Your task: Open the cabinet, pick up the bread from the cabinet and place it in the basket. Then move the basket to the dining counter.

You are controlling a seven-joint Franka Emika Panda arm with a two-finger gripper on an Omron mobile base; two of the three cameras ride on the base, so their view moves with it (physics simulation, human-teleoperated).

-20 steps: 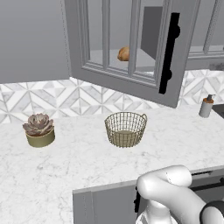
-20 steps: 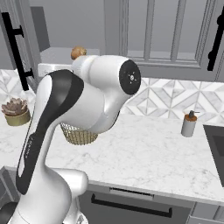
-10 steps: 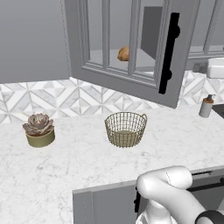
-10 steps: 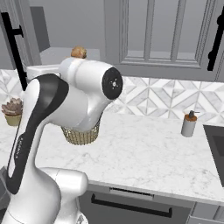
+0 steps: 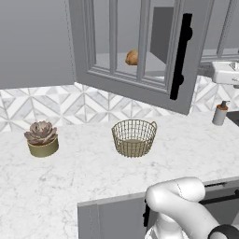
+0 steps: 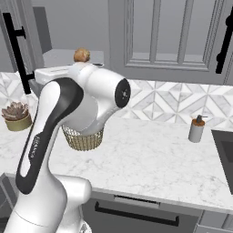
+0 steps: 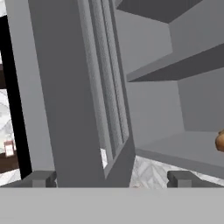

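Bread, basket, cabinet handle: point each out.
bread (image 5: pixel 131 57), left base view, middle of the loaf on the cabinet shelf.
basket (image 5: pixel 134 127), left base view, wire rim at the front.
cabinet handle (image 5: pixel 181 56), left base view, midway down the black bar on the open door.

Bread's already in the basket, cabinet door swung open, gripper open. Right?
Not quite. The bread sits on the cabinet shelf, seen in the left base view; the basket on the counter below holds nothing. The cabinet door is open, and the gripper too.
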